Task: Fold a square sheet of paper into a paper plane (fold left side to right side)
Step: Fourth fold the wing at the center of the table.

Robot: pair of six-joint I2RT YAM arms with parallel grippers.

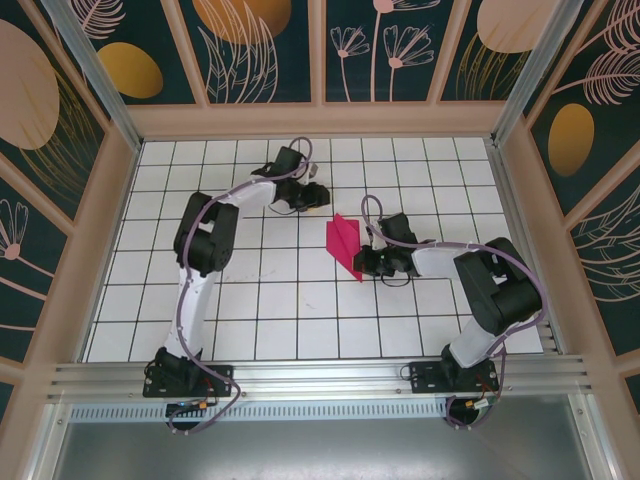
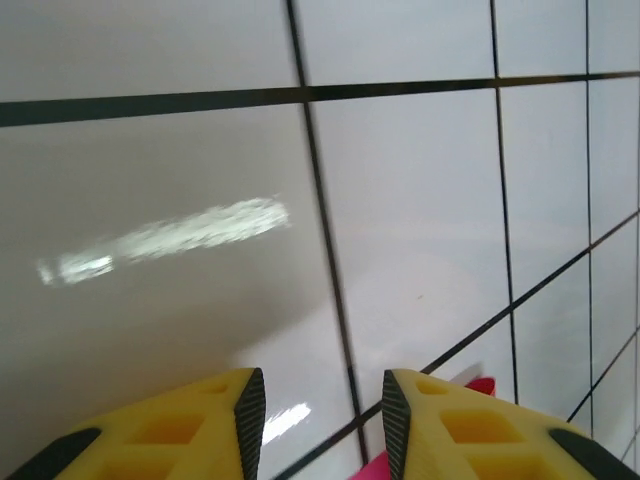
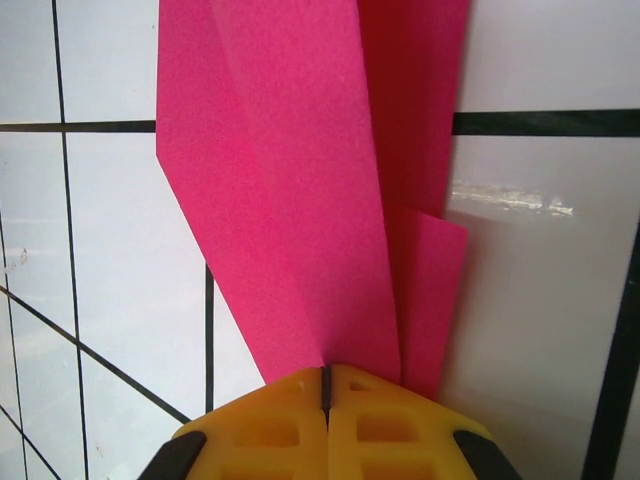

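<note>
1. A white table (image 1: 280, 300) gridded with dark lines sits inside a wooden-framed enclosure. Its wall panels (image 1: 250, 50) carry leaf and flower patterns on dark teal.
2. The paper plane (image 1: 343, 246) lies near the middle of the table in the top view. It is a slim, pointed magenta shape, and its lower right end is at the tip of the right arm (image 1: 480, 290).
3. The right jaws are pressed together on the paper plane (image 3: 300, 180). In the right wrist view the yellow fingers (image 3: 270, 425) meet with no gap, and pink layers rise from their seam.
4. The plane's far end is cut off by the top edge of that view. A shorter layer shows at the right, but how the layers stack is hard to make out.
5. The left jaws stand apart by a moderate gap and hold nothing. Their yellow fingers (image 2: 200, 425) are over bare tile.
6. In the left wrist view only a sliver of the paper plane (image 2: 482, 385) shows at the lower right, mostly hidden behind one finger.
7. The left arm (image 1: 200, 240) reaches to just upper left of the plane. I cannot tell whether it touches the plane.
</note>
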